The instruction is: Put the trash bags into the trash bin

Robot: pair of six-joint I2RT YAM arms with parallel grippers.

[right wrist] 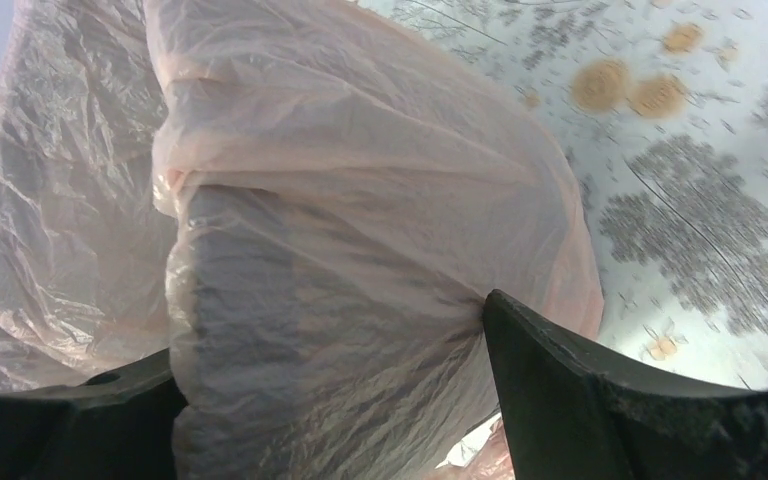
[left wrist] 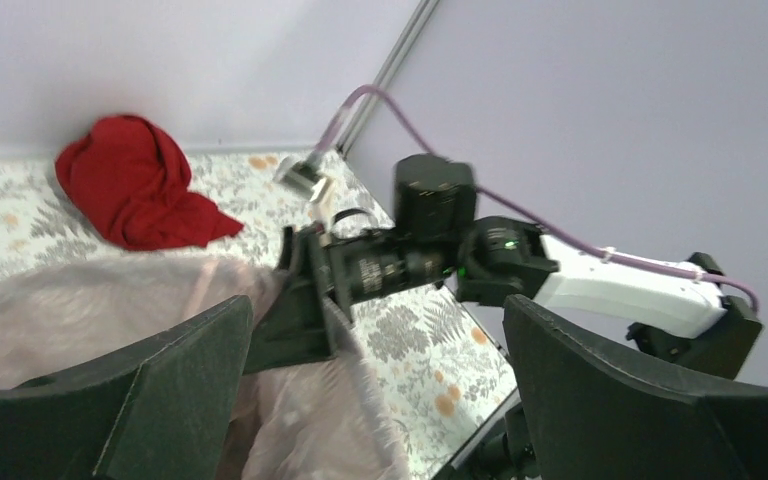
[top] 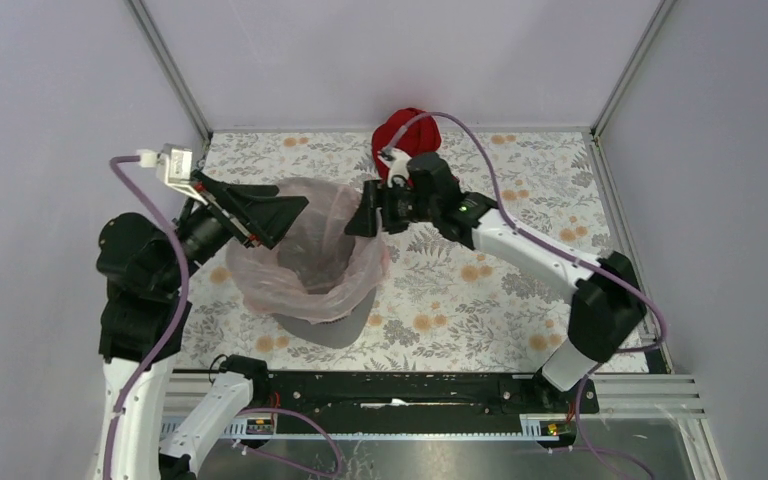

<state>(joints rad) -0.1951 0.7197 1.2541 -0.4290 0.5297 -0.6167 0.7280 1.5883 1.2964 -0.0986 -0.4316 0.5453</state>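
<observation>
The translucent pale pink trash bag (top: 312, 250) is draped over the mouth of the grey trash bin (top: 328, 331), whose lower body shows below the film. My left gripper (top: 285, 212) hovers over the bag's left rim, open and empty; in the left wrist view (left wrist: 380, 400) its fingers stand wide apart above the bag (left wrist: 90, 300). My right gripper (top: 360, 218) is at the bag's right rim. In the right wrist view (right wrist: 330, 400) its fingers are spread on either side of a film-covered bulge of the bag (right wrist: 360, 200), with grey showing through; the right finger (right wrist: 610, 400) touches the film.
A dark red cloth bundle (top: 405, 135) lies against the back wall, behind the right gripper; it also shows in the left wrist view (left wrist: 130, 195). The floral tabletop (top: 500, 270) is enclosed by pale walls with metal corner posts. A black rail (top: 400, 390) runs along the near edge.
</observation>
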